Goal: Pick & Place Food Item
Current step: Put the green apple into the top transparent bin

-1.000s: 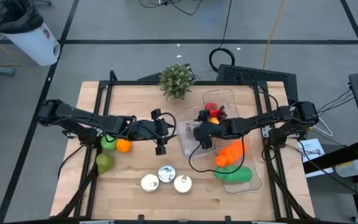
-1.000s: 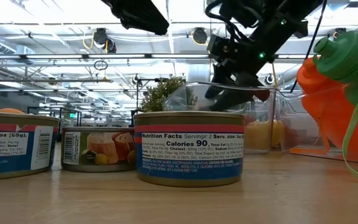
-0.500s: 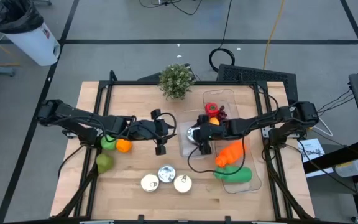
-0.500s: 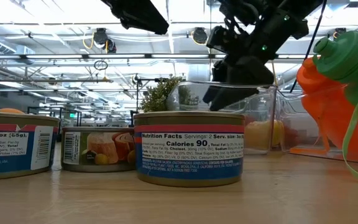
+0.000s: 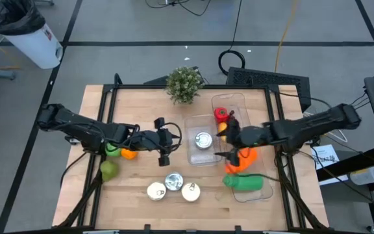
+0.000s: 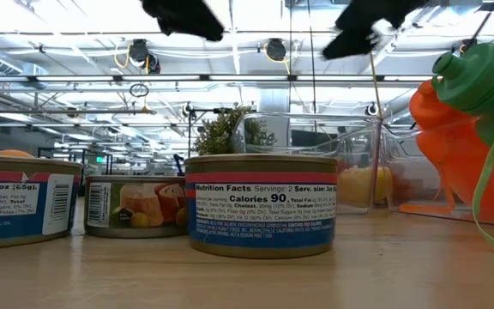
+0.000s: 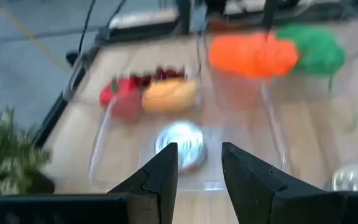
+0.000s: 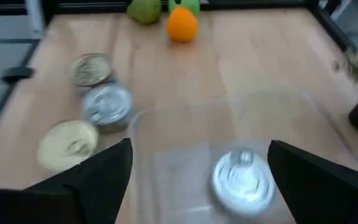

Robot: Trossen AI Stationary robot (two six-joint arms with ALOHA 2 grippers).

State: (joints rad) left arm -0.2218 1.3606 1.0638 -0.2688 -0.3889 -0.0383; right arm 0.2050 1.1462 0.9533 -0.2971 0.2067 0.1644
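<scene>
Nearest the front edge of the pale wooden table, three short round metal cans stand in a tight cluster, flat silvery lids up. From table height their paper labels show; the closest carries a nutrition panel in blue and white. Bare wood lies open in front of them and to their right.

A step farther in, on the left, a dull green pear sits alone. Just behind it an orange ball-shaped fruit touches a brighter green fruit, both close under the left arm.

In the middle of the table stands a clear, thin-walled plastic tray, rectangular with rounded corners. One can, the task's item, sits upright inside it, shiny lid up, untouched by either arm. The left gripper hovers just left of this tray, its dark fingers set a narrow gap apart, holding nothing. The right gripper hangs just right of the tray, fingers spread wide and empty.

To the right, a longer clear tray holds a smooth green bottle-shaped item and an orange one near its front, and a red pepper-like piece, a yellow piece and dark red bits at its far end.

At the far edge sits a small bushy green plant, with open wood to its left.
</scene>
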